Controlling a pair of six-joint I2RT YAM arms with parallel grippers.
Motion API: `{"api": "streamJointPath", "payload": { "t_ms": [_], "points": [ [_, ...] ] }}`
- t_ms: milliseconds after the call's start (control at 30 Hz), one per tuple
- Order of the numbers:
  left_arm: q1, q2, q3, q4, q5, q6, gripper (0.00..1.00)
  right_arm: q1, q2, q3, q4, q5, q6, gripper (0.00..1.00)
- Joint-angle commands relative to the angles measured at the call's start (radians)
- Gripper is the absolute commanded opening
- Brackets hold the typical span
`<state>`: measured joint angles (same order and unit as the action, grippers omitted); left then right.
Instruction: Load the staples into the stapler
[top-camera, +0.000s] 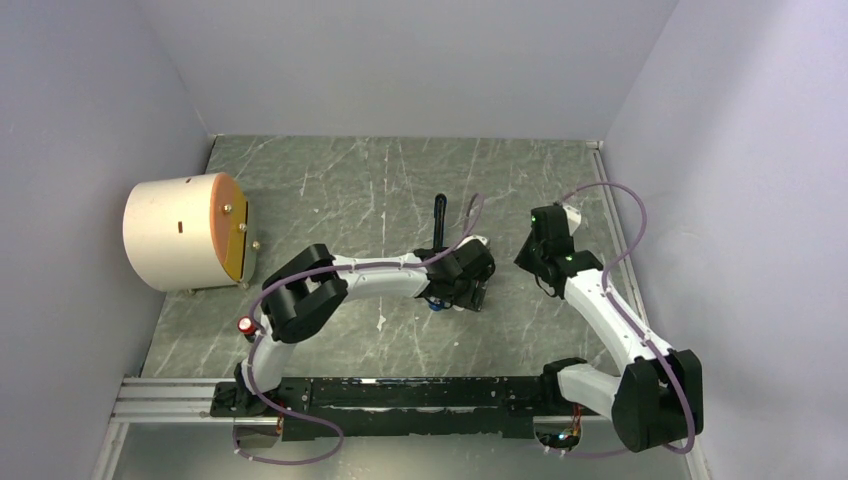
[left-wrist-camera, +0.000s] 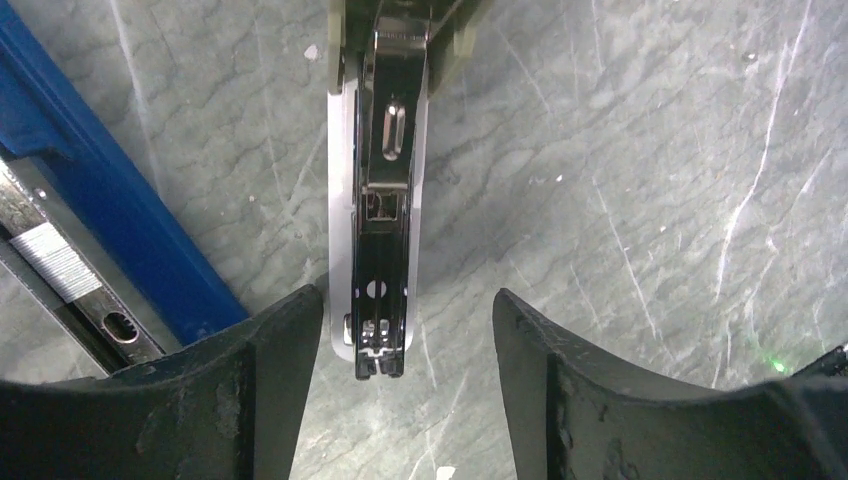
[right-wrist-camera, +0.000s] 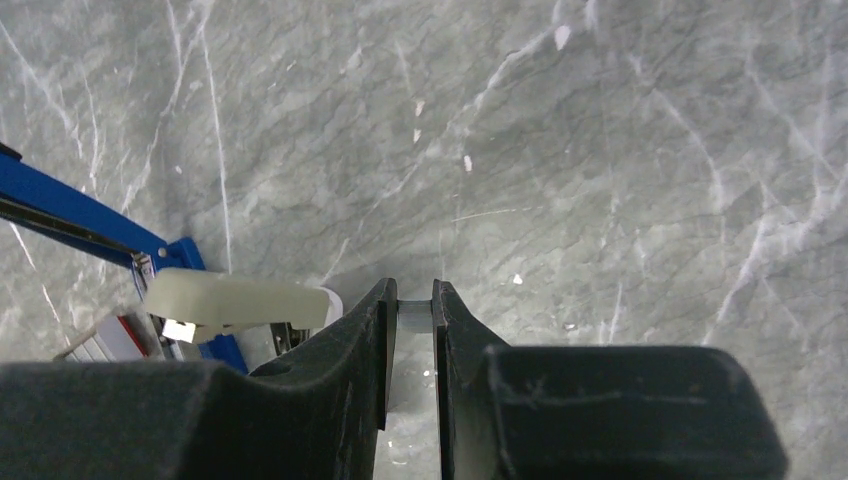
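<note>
staples: a ribbed grey strip lies in the metal rail that runs along the blue body of the stapler.
stapler: it lies opened near the middle of the table, just to the left of the left gripper.
left gripper: the jaws are spread wide and hold nothing. They straddle the near end of a pale bar with a chrome channel on top. The left finger sits just beside the bar's edge, and the other finger stands apart from it.
right gripper: the jaws are almost together, pinching a small grey block. Whether the block is ribbed cannot be told. The gripper hangs over bare table, to the right of the pale bar and stapler.
drum: large and cream, it lies on its side at the table's left, its orange end facing the middle. Its contents cannot be seen.
red-capped cylinder: small, it sits beside the left arm's elbow.
</note>
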<state>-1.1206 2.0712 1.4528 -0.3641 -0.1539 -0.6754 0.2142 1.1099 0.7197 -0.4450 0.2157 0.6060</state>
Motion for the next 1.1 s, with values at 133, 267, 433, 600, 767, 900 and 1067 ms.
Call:
{"api": "streamJointPath", "payload": {
  "t_ms": [133,267,433,600,767,900,1067],
  "points": [
    [0.03,-0.085,-0.087,0.076,0.141,-0.008,0.72,0.099,0.034,0.004,0.027,0.061,0.057,0.23],
    [0.04,-0.099,-0.13,0.137,0.213,-0.025,0.68,0.127,0.04,0.007,0.023,0.075,0.069,0.23],
    [0.04,-0.092,-0.143,0.167,0.24,-0.034,0.59,0.144,0.041,0.009,0.023,0.079,0.073,0.23],
    [0.041,-0.111,-0.154,0.191,0.246,-0.025,0.51,0.149,0.044,0.012,0.018,0.053,0.058,0.23],
    [0.042,-0.148,-0.183,0.197,0.243,-0.017,0.59,0.175,0.036,-0.001,0.018,0.052,0.061,0.23],
    [0.048,-0.229,-0.246,0.23,0.237,-0.033,0.64,0.228,0.033,-0.013,0.008,0.087,0.099,0.23],
    [0.049,-0.39,-0.31,0.203,0.129,-0.053,0.68,0.316,0.018,-0.039,0.009,0.141,0.154,0.23]
  ]
}}
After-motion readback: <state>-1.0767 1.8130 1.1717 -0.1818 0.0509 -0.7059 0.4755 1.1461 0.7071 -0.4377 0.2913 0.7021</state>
